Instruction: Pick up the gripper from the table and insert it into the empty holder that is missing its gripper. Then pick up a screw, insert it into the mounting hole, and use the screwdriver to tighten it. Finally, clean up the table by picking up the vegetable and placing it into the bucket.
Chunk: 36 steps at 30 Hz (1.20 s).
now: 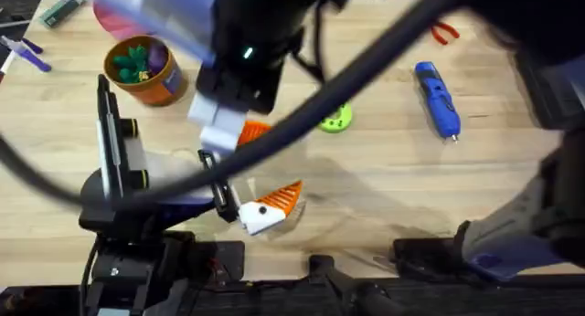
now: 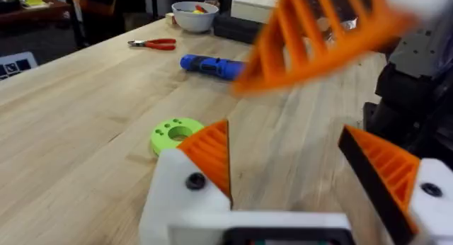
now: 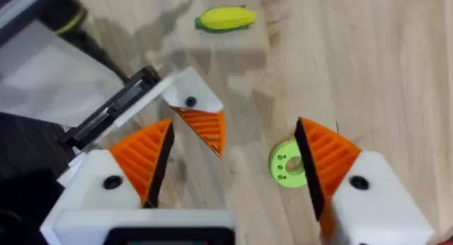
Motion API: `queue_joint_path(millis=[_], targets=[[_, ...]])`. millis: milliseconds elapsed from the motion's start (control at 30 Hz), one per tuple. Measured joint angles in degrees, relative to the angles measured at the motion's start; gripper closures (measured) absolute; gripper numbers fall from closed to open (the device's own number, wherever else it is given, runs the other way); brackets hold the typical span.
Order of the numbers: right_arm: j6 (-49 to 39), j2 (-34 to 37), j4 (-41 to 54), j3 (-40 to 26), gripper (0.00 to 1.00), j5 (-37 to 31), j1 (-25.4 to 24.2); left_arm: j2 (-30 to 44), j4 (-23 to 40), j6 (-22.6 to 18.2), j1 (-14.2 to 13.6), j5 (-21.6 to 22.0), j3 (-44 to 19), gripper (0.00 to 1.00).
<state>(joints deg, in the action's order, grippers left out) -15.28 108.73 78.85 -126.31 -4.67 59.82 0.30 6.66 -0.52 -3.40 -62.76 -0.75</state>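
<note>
My left gripper (image 1: 270, 206) lies low over the table's front middle, open, its white mounts carrying orange pads (image 2: 209, 156). Above it hovers my right gripper (image 3: 233, 167), reached across and open, with nothing between its orange pads (image 3: 145, 160). One of its pads (image 2: 318, 32) looms in the left wrist view. A left finger (image 3: 198, 114) shows below the right gripper. The yellow vegetable (image 3: 226, 18) lies on the wood beyond it. The blue screwdriver (image 1: 437, 99) rests at the right. The orange-brown bucket (image 1: 146, 71) stands at the back left. The loose gripper, empty holder and screw are out of view.
A green disc with holes (image 1: 335, 121) lies mid-table. Red pliers (image 1: 443, 31) sit at the back right, and a white bowl (image 2: 195, 15) stands beyond them. A pink pouch (image 1: 114, 19) is behind the bucket. My black left arm rises at the left.
</note>
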Motion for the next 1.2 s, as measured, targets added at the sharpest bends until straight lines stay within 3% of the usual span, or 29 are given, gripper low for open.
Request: queue_joint_path(millis=[333,467,667,767,967,1200], targets=[[11.2,-6.3,0.5,2.3,0.01,0.0,-5.7,0.0,0.0,-0.1,0.0,0.0,0.0,0.051],[13.6,-11.7,-1.3,10.0,0.009,-0.1,-7.3,0.0,0.0,-0.1,0.0,0.0,0.0,0.051],[19.2,-24.5,-7.1,27.3,0.01,-3.3,-11.3,0.0,0.0,-0.1,0.0,0.0,0.0,0.051],[23.5,-31.5,-6.6,34.8,0.009,-6.2,-15.7,0.0,0.0,-0.1,0.0,0.0,0.0,0.051],[29.3,-43.3,-8.2,45.1,0.008,-9.9,-29.5,0.0,0.0,-0.1,0.0,0.0,0.0,0.051],[30.2,-46.2,-11.2,51.2,0.008,-10.8,-44.8,0.0,0.0,-0.1,0.0,0.0,0.0,0.049]])
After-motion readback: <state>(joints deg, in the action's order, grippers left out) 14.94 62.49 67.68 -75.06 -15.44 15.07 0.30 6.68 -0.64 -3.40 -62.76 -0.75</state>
